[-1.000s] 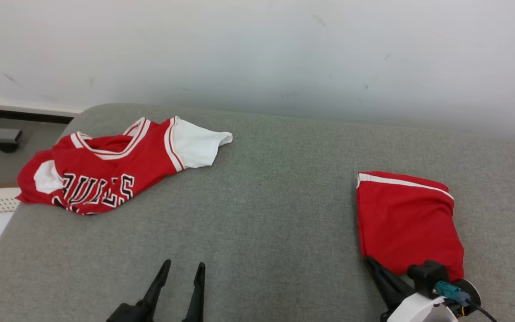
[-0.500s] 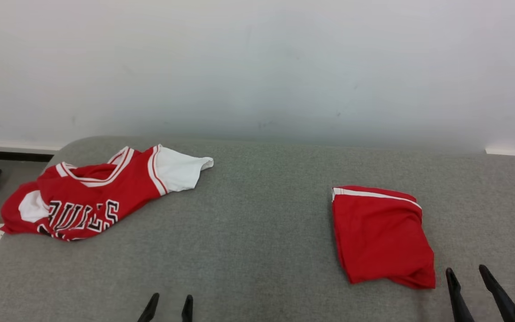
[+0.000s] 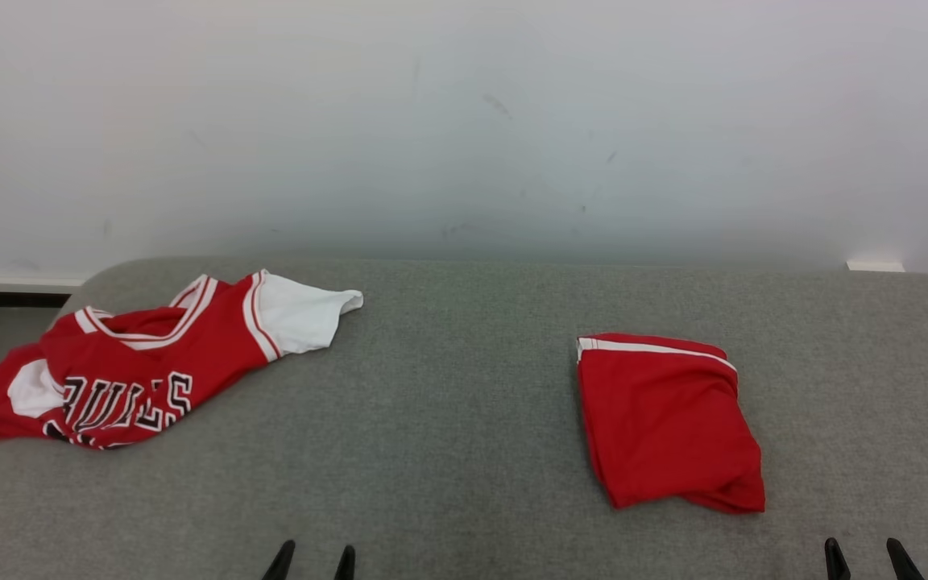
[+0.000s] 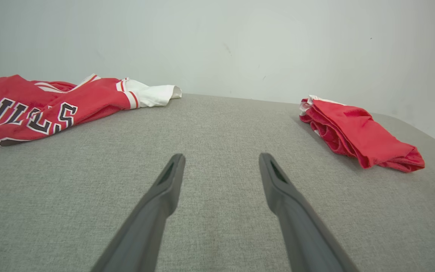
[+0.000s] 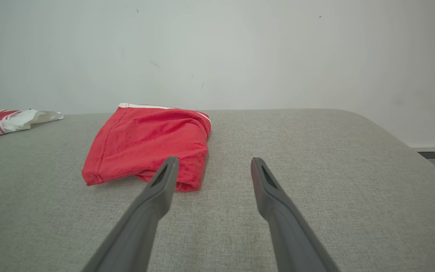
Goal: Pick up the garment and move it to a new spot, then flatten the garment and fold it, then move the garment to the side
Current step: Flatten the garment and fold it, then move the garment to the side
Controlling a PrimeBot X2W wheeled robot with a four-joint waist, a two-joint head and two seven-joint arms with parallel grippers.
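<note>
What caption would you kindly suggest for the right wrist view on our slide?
Open right gripper poised above the grey padded surface, near the folded red garment.

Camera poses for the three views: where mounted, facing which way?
Head: on the head, facing forward and down across the grey cushion; left tool, right tool tips at bottom edge.
Left wrist: on left arm, low along its open tool; jersey ahead-left.
Right wrist: on right arm, low along its open tool; folded red garment just ahead-left.
Shared: all three see both clothes.
</note>
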